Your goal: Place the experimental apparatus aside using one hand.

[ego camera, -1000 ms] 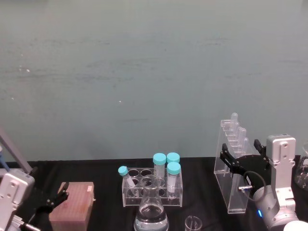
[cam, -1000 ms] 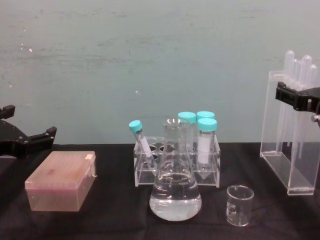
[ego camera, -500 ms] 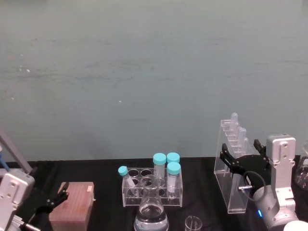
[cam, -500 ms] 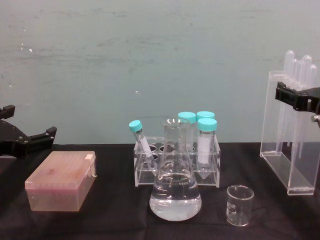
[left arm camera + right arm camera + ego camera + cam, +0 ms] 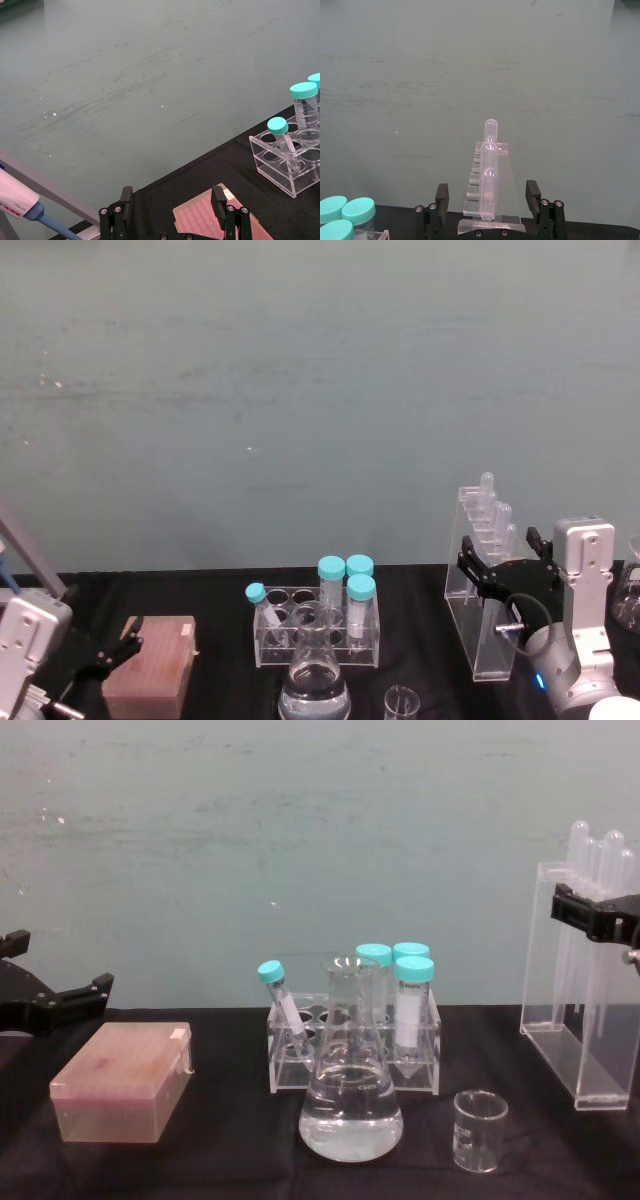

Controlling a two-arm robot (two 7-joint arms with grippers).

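The acrylic pipette rack [image 5: 478,640] is standing upright near the right edge of the counter [image 5: 220,1160]. It is being flanked by the right gripper [image 5: 487,189], whose jaws are being held wide apart, one finger to each side of the rack's narrow upper part, with nothing clamped. Whether either finger is touching the acrylic cannot be told. The rack's long axis is being presented straight away from that gripper, toward the counter's back edge. In the right wrist view it is therefore being seen end-on, with the pipettes [image 5: 489,150] lined up one behind another.

The coming move is judged to be turning on a squeeze across the short width, not along the length. The walls are smooth, clear and hard, so slipping or tipping of so tall and narrow a thing is being risked by a loose, high hold. The right arm is being counted the nearer by far.

Toward the counter's front edge, the small glass beaker [image 5: 478,1130] is being shown apart from the rack. The conical flask [image 5: 350,1105], part-filled with clear liquid, is being shown at the front middle, in front of a clear tube rack [image 5: 267,170] of blue-capped tubes [image 5: 413,995]. At the left edge, the left gripper [image 5: 170,197] is being held wide open and empty just beside a pink lidded box [image 5: 122,1082], idle.
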